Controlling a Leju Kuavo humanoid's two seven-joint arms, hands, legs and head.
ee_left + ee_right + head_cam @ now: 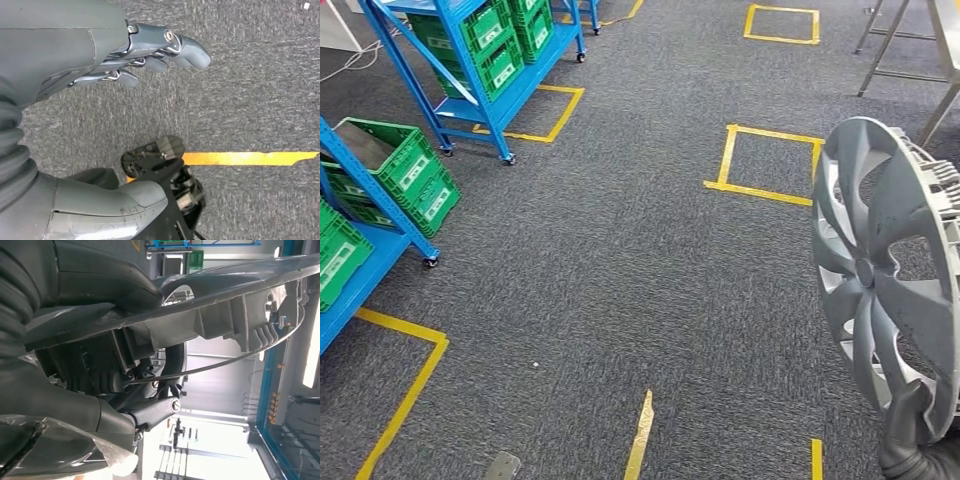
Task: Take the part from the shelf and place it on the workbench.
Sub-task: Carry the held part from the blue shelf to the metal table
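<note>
In right hand (916,440): wheel cover (882,270), apparently upright.

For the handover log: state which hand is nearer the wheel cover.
Right. The right hand grips the wheel cover at its lower rim; the left hand hangs open over carpet.

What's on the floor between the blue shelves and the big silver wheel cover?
In the head view, between the blue shelves and the wheel cover: grey carpet and a yellow tape square.
</note>
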